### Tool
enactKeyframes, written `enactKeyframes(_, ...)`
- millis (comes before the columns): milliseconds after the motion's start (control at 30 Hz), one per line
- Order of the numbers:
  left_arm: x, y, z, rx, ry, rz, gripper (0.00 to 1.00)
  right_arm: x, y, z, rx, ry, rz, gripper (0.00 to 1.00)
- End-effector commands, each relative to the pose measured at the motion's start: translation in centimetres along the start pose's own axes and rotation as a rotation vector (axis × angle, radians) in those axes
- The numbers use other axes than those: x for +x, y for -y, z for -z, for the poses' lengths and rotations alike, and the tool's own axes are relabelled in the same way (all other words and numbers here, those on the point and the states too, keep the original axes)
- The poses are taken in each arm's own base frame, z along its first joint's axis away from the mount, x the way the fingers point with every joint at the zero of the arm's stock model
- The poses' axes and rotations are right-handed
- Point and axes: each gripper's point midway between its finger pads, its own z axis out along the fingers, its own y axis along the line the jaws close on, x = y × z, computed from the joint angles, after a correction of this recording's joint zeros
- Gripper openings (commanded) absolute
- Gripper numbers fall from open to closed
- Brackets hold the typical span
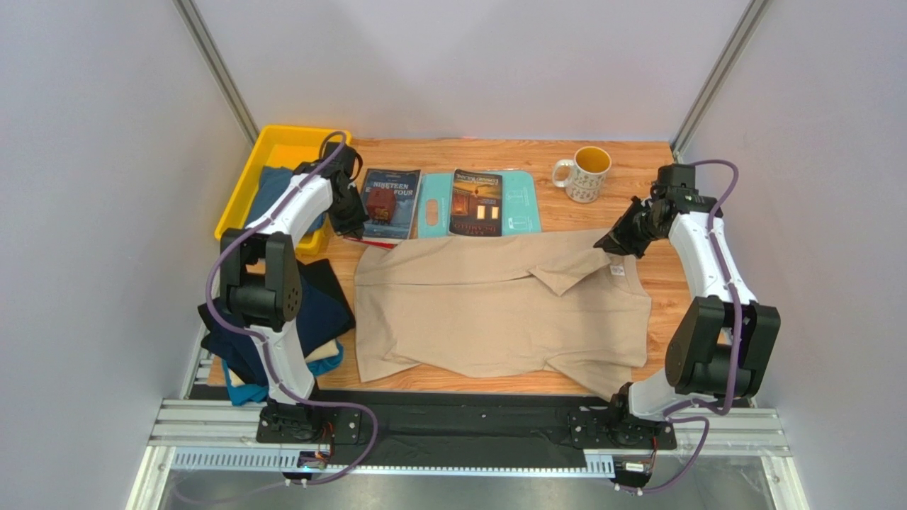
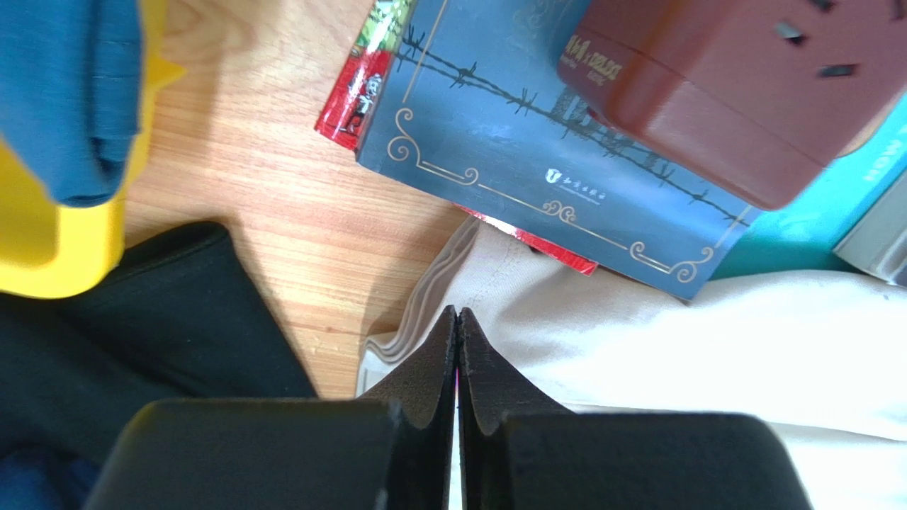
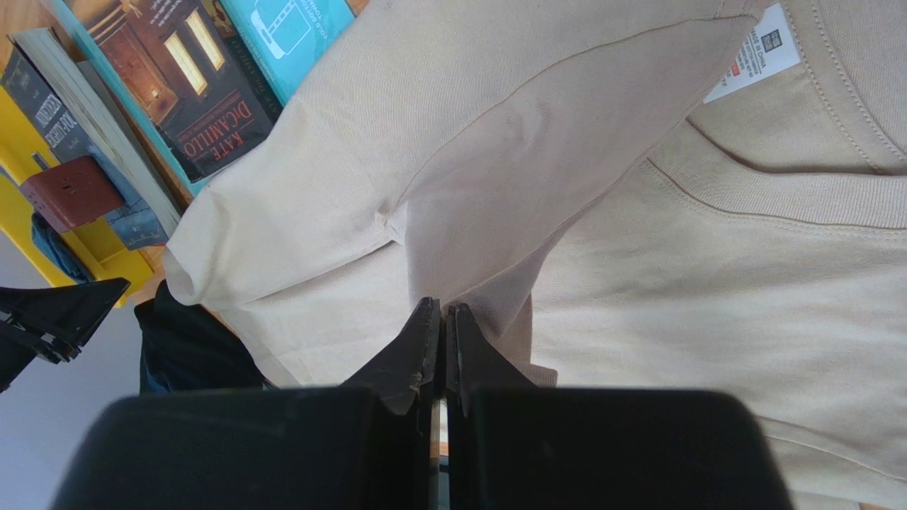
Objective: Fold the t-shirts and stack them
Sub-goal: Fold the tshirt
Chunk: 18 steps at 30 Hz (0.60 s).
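The left gripper [image 2: 458, 329] has its jaws clenched on nothing, just above the beige t-shirt [image 1: 500, 308], spread on the tabletop [image 1: 633, 170], at its far hem corner beside the blue book [image 2: 532, 138]. The right gripper [image 3: 442, 319] pinches a fold by the sleeve (near the tag [image 3: 756, 48]). Once the left has the corner too, lift both evenly, I'd judge, keeping the cloth taut.

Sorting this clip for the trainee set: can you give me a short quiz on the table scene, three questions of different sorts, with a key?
1. True or false: the mug stands on the beige t-shirt.
2. What rests on the blue book? A) a dark red block B) a plate C) a spoon
3. Which grippers are closed on the beige t-shirt's far edge?

Key:
1. False. It stands on the bare table, beyond the shirt.
2. A.
3. Only the right gripper. The left gripper is just above the far-left corner, holding nothing; the right gripper is near the collar.
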Motion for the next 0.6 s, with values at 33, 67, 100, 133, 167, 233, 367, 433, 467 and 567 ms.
enactKeyframes(33, -1.0, 0.3, 1.1, 0.021, 0.051, -0.022, 0.00, -0.5, -1.5, 1.9, -0.049, 0.064, 0.044, 0.00)
enactKeyframes(67, -0.7, 0.3, 0.9, 0.027, 0.039, -0.025, 0.00, -0.4, -1.4, 2.0, -0.049, 0.064, 0.047, 0.00)
enactKeyframes(100, -0.3, 0.5, 0.8, 0.039, 0.025, -0.031, 0.00, -0.3, -1.3, 1.9, -0.044, 0.059, 0.044, 0.00)
enactKeyframes(133, -0.1, 0.4, 0.5, 0.036, 0.016, -0.029, 0.04, -0.2, -1.2, 2.0, -0.043, 0.061, 0.044, 0.00)
enactKeyframes(167, 0.1, 0.3, 0.3, 0.033, 0.009, -0.031, 0.12, -0.1, -1.2, 2.0, -0.044, 0.062, 0.043, 0.00)
enactKeyframes(233, 0.7, 0.0, -0.3, 0.023, -0.010, -0.036, 0.23, 0.0, -1.1, 1.9, -0.039, 0.059, 0.046, 0.00)
enactKeyframes(367, 1.6, -0.1, -1.2, 0.030, -0.048, -0.048, 0.28, 0.4, -0.7, 1.8, -0.033, 0.051, 0.043, 0.00)
enactKeyframes(433, 1.9, -0.2, -1.9, 0.025, -0.066, -0.050, 0.28, 0.7, -0.4, 1.5, -0.029, 0.041, 0.038, 0.00)
enactKeyframes(467, 2.0, -0.1, -2.0, 0.028, -0.072, -0.054, 0.28, 0.7, -0.4, 1.5, -0.030, 0.040, 0.038, 0.00)
enactKeyframes(567, 2.3, -0.2, -2.8, 0.023, -0.086, -0.061, 0.28, 0.9, -0.2, 1.2, -0.026, 0.031, 0.034, 0.00)
